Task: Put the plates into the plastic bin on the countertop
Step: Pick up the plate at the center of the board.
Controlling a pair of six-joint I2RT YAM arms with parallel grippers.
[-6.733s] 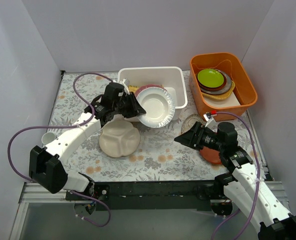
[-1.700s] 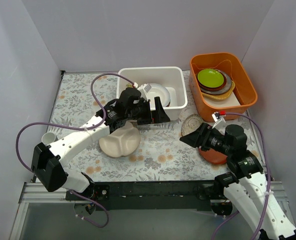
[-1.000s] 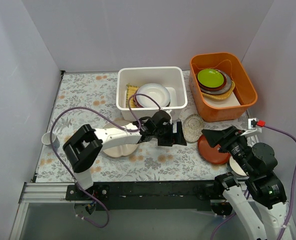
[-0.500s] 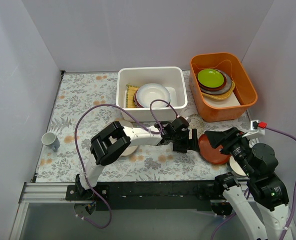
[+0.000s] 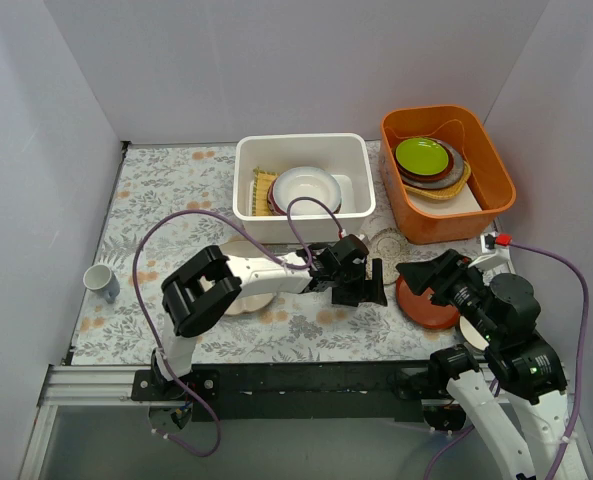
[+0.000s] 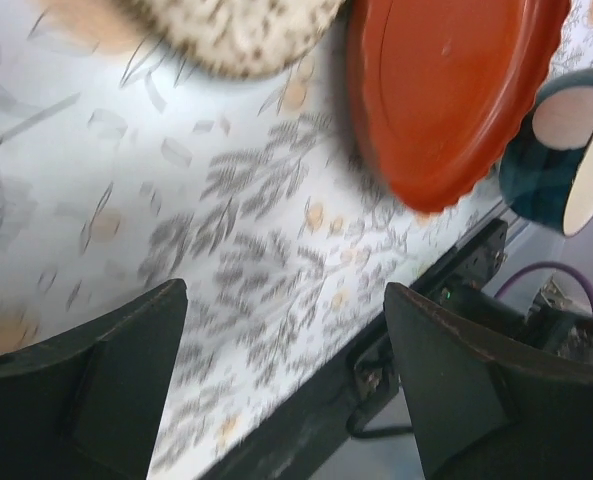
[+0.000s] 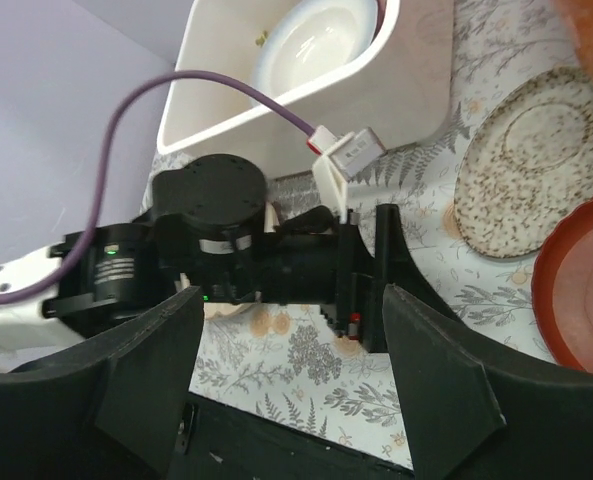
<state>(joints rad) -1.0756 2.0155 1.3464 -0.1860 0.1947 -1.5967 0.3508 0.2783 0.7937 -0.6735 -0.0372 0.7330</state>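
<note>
The plastic bin [image 5: 248, 196] stands at the back of the countertop [image 5: 166, 200] and holds a glossy white plate [image 5: 304, 188]. A beige lacy plate [image 5: 392, 243] and a red-brown plate [image 5: 424, 305] lie on the right. My left gripper [image 5: 373, 284] hovers open and empty just left of them; its wrist view shows the lacy plate [image 6: 241, 30] and the red-brown plate [image 6: 446, 90] ahead of the open left gripper [image 6: 286, 370]. My right gripper [image 5: 423, 272] is open and empty above the red-brown plate's back-left rim. The cream plate [image 5: 238, 292] lies mostly hidden under the left arm.
An orange tub [image 5: 488, 195] with lime-green and brown dishes sits at the back right. A yellow mat [image 5: 264, 190] leans inside the bin. A small cup [image 5: 100, 280] stands at the left, and a teal cup [image 6: 561, 150] beside the red-brown plate. The left arm stretches across the middle.
My left arm has swung from the bin's front rightward across the countertop toward the lacy and red-brown plates, then eased back slightly. The right gripper has shifted a little right.
</note>
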